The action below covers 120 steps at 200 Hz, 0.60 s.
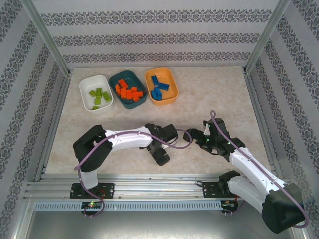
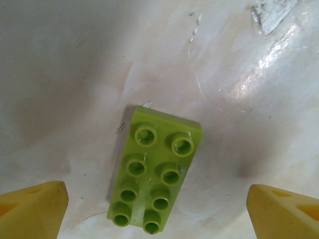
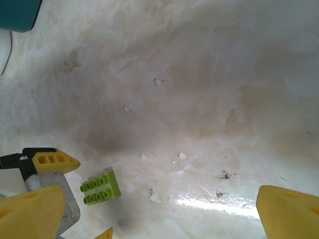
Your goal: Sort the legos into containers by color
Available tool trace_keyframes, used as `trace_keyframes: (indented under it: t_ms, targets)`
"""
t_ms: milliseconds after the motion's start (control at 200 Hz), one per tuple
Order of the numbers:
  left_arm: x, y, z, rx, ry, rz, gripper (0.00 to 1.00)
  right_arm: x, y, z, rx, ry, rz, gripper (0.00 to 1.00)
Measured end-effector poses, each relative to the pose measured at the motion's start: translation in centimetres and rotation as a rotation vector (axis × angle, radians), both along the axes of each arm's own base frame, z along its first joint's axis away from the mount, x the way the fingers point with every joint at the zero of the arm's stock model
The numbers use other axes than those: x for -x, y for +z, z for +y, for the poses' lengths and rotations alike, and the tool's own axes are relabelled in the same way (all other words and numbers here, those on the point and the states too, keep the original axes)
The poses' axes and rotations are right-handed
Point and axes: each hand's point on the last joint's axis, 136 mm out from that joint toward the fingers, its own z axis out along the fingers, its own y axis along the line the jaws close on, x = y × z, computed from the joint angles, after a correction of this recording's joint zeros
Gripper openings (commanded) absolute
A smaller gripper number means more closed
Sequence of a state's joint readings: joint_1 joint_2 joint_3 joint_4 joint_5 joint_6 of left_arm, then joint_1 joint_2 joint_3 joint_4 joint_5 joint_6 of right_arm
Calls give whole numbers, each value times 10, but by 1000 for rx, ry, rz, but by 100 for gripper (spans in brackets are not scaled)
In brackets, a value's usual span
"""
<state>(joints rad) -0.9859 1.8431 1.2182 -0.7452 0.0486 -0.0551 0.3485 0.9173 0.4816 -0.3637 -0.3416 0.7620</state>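
One lime green lego [image 2: 154, 174] lies untouched between the wide-spread fingers [image 2: 32, 211] of the left gripper [image 2: 159, 211], cropped at the frame's corners; the right gripper [image 3: 160, 211] gapes wide too, empty.

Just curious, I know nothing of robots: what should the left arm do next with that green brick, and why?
Probably close the left gripper on the green brick: it lies loose on the table between the open fingers, not yet gripped.

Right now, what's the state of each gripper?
Left gripper: open, fingers on either side of a lime green lego, not touching it.
Right gripper: open, holding nothing.
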Motion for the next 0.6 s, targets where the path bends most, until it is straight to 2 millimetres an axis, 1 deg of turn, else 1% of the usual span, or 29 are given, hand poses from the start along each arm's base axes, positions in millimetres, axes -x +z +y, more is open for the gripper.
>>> trace_keyframes:
  t_ms: [75, 170, 295, 465, 600]
  targets:
    - [-1, -1, 2, -5, 5, 1, 91, 0, 0, 0, -1, -1, 0, 98]
    - [-3, -3, 3, -8, 11, 6, 87, 0, 0, 0, -2, -2, 0, 98]
    - [-6, -3, 5, -7, 20, 8, 85, 0, 0, 0, -2, -2, 0, 98]
    - [-10, -4, 8, -3, 33, 15, 79, 0, 0, 0, -2, -2, 0, 98]
    - [-10, -5, 8, -1, 33, 26, 77, 0, 0, 0, -2, -2, 1, 98]
